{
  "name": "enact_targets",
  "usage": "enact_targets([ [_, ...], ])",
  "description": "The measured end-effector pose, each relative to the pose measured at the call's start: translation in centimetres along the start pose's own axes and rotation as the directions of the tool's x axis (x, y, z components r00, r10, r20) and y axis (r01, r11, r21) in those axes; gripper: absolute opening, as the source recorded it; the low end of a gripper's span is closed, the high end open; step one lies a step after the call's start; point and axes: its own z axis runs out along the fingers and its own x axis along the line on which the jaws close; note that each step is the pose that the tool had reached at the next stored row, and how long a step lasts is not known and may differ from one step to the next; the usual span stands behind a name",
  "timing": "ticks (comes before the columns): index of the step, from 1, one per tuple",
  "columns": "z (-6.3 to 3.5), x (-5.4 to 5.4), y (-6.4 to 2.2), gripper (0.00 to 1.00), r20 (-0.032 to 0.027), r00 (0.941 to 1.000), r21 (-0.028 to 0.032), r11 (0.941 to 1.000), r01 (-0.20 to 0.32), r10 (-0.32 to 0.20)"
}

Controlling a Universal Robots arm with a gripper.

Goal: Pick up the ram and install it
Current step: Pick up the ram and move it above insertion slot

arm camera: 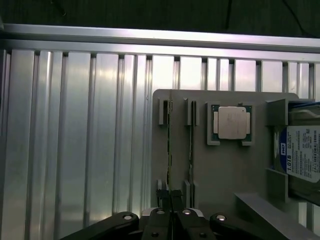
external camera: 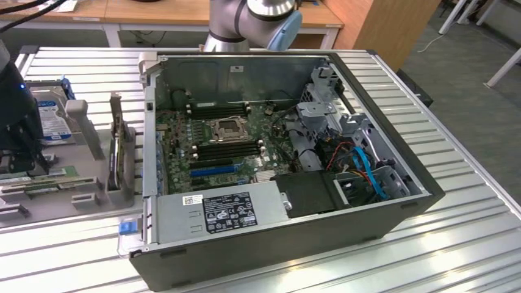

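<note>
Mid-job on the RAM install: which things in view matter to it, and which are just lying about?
For the job:
- ram, on edge in the gripper, above the grey holder
- memory slots inside the open computer case

Lying about:
- second stick beside the ram
- processor chip
- hard drive
- expansion card

Ram (external camera: 45,181) in the gripper above the tray (external camera: 61,209), exterior view's left of the case (external camera: 269,250).
</note>
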Motion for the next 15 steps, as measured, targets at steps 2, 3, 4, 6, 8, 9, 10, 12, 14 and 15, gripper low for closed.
enact_targets([
  [2, -0.33, 0.0, 0.01, 0.12, 0.0, 1.0, 0.0001, 1.0, -0.001, 0.001],
  [3, -0.48, 0.0, 0.01, 0.12, 0.0001, 1.0, 0.0001, 1.0, -0.001, 0.001],
  [4, -0.66, 0.0, 0.02, 0.12, 0.0, 1.0, 0.0001, 1.0, -0.001, 0.001],
  [6, -0.97, 0.0, 0.03, 0.12, 0.0001, 1.0, 0.0001, 1.0, -0.002, 0.002],
  [8, -1.3, 0.0, 0.05, 0.12, 0.0001, 1.0, 0.0001, 1.0, -0.002, 0.002],
  [9, -1.46, 0.0, 0.05, 0.12, 0.0001, 1.0, 0.0001, 1.0, -0.002, 0.002],
  [10, -1.62, 0.0, 0.06, 0.12, 0.0001, 1.0, 0.0001, 1.0, -0.003, 0.003],
  [12, -1.95, 0.0, 0.07, 0.12, 0.0001, 1.0, 0.0001, 1.0, -0.003, 0.003],
  [14, -2.27, 0.0, 0.08, 0.12, 0.0001, 1.0, 0.0, 1.0, -0.003, 0.003],
  [15, -2.44, 0.0, 0.09, 0.12, 0.0001, 1.0, 0.0001, 1.0, -0.003, 0.003],
])
